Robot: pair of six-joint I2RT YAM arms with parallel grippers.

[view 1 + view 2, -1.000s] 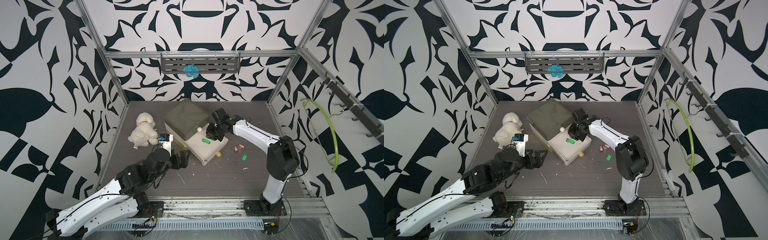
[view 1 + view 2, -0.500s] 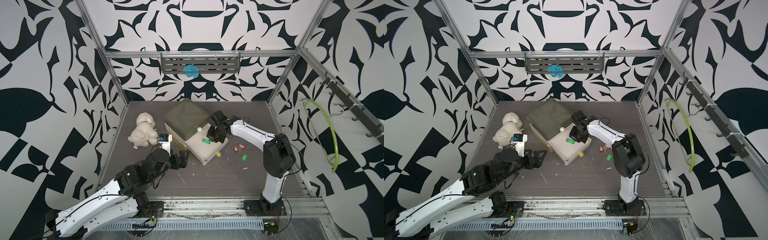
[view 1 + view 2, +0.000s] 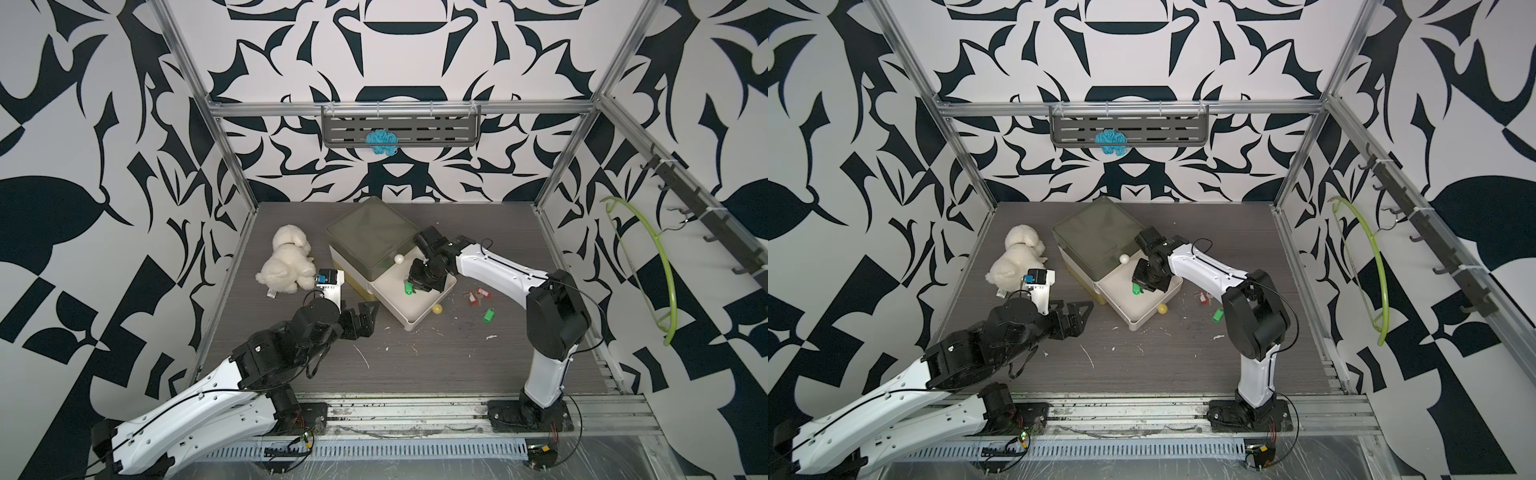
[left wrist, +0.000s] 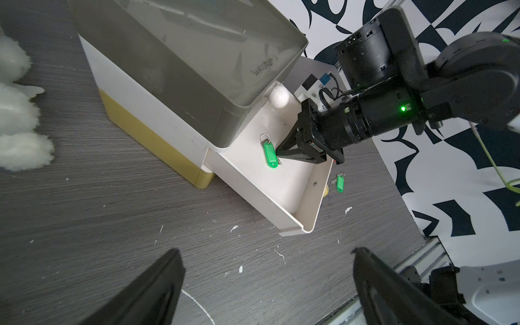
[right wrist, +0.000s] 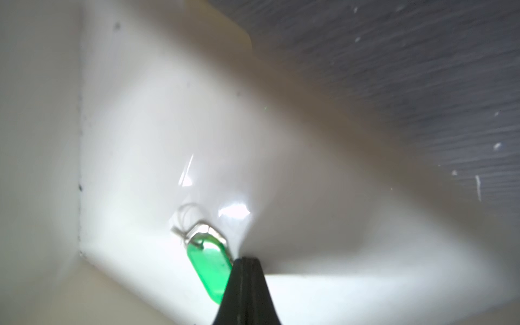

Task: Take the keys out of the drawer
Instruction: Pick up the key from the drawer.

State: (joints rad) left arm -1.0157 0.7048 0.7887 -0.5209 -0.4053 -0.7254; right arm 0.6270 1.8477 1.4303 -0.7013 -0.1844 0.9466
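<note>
White plush toy, left gripper jaws wide above table, cream drawer pulled out, green-tagged key inside, right gripper jaws closed, tips at its edge, red-tagged keys and another green key on table

No legible word, number, brand or sign in any view. Single short printed mark on the grey lid of the storage box, seen in the left wrist view near the lid corner that overhangs the open drawer: slanted pale lettering, too small and blurred to read. Same lid at the centre of both top views, with the mark not resolved there.
</note>
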